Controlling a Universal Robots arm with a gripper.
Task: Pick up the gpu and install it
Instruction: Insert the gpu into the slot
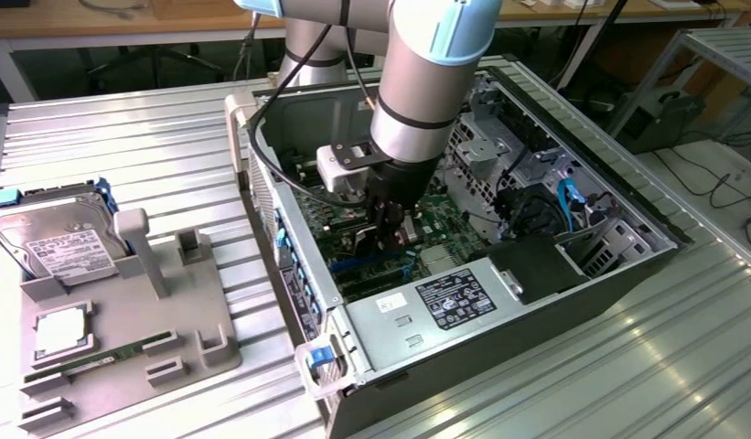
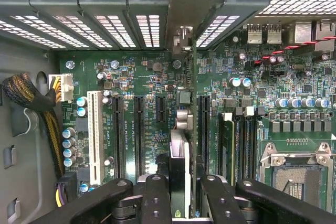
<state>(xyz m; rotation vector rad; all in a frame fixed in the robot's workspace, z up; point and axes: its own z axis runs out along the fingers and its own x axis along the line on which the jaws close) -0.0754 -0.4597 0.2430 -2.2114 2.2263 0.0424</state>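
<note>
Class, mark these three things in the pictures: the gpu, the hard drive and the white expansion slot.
gpu (image 2: 179, 169): wrist view, on its upper edge between the fingers.
hard drive (image 1: 60, 245): exterior view, on its white label.
white expansion slot (image 2: 95, 137): wrist view, midway along its length.

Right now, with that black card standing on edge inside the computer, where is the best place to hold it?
By its top edge, from straight above. The gpu stands edge-on over the motherboard, so only its two flat faces offer grip; the claw pinches them there.
</note>
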